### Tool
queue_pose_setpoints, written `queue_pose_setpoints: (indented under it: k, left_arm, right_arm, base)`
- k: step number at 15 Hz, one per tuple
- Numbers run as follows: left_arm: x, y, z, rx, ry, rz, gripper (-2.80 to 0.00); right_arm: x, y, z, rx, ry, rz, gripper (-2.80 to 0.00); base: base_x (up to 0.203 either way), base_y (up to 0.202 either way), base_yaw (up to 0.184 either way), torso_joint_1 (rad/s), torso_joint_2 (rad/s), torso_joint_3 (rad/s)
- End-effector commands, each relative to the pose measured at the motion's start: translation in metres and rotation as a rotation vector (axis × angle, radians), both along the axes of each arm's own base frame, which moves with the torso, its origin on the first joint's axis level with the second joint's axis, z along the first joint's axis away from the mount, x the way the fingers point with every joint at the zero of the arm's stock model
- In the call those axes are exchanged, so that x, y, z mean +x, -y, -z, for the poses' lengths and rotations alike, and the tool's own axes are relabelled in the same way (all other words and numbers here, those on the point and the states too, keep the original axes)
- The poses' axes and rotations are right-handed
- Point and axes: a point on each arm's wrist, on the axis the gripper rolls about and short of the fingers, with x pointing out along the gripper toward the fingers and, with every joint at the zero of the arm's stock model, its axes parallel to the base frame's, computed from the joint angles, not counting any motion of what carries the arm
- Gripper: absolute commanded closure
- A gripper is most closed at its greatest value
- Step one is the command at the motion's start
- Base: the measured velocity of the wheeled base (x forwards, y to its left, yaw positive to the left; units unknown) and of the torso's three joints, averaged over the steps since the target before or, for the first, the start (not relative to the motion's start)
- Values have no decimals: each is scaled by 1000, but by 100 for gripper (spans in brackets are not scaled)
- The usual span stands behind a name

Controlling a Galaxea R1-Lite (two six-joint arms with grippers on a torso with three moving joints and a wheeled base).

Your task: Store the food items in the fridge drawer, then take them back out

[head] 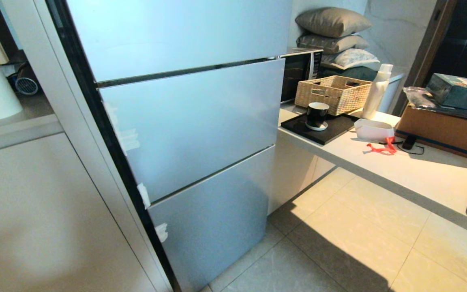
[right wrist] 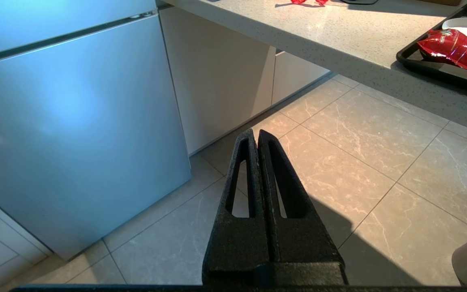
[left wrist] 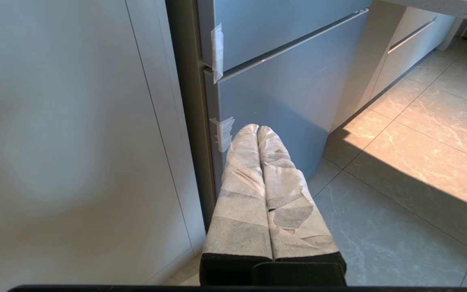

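The fridge stands shut, its three silver-blue door panels all closed, so the fridge drawer is hidden behind them. A red food packet is in view on the counter. My left gripper has white-taped fingers pressed together, shut on nothing, and hangs low before the bottom door panel near its left edge. My right gripper, black, is also shut and empty, above the tiled floor to the right of the bottom door panel. Neither arm shows in the head view.
A pale counter runs to the right of the fridge, bearing a microwave, wicker basket, mug, white bottle and cardboard box. A black tray holds a red packet. White cabinets flank the left.
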Motion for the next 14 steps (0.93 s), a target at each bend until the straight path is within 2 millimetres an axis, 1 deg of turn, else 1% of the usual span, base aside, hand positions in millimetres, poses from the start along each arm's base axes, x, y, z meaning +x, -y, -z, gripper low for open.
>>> queue_pose_setpoints:
  k: [1, 2, 3, 5, 6, 7, 8, 10, 11, 14]
  left_arm:
    - [0, 0, 0, 2, 1, -1, 0]
    - [0, 0, -1, 4, 11, 0, 0]
    - [-2, 0, -9, -7, 50, 5, 0]
    - [-10, 1, -42, -52, 135, 30, 0]
    - [-8, 1, -57, -83, 129, 44, 0]
    - [0, 1, -71, -131, 89, 59, 0]
    - [11, 1, -83, -190, 42, 73, 0]
    - [48, 2, -104, -342, -37, 92, 0]
    - [67, 3, -114, -425, -46, 96, 0]
    - [132, 6, -134, -660, -45, 59, 0]
  right_arm:
    - [0, 0, 0, 0, 0, 0, 0]
    - [0, 0, 0, 0, 0, 0, 0]
    - [0, 0, 0, 0, -1, 0, 0]
    - [0, 0, 0, 0, 0, 0, 0]
    - [0, 0, 0, 0, 0, 0, 0]
    - [0, 0, 0, 0, 0, 0, 0]
    - [0, 0, 0, 0, 0, 1, 0]
    - [0, 0, 0, 0, -2, 0, 0]
    - [0, 0, 0, 0, -2, 1, 0]
    - [0, 0, 0, 0, 0, 0, 0]
  base:
    - [0, 0, 0, 0, 0, 0]
    - [0, 0, 0, 0, 0, 0]
    - [0, 0, 0, 0, 0, 0]
    - [0, 0, 0, 0, 0, 0]
    - [0, 0, 0, 0, 0, 0]
    - [0, 0, 0, 0, 0, 0]
    - [0, 0, 0, 0, 0, 0]
    - [0, 0, 0, 0, 0, 0]
    - [0, 0, 0, 0, 0, 0]
    - [0, 0, 0, 0, 0, 0]
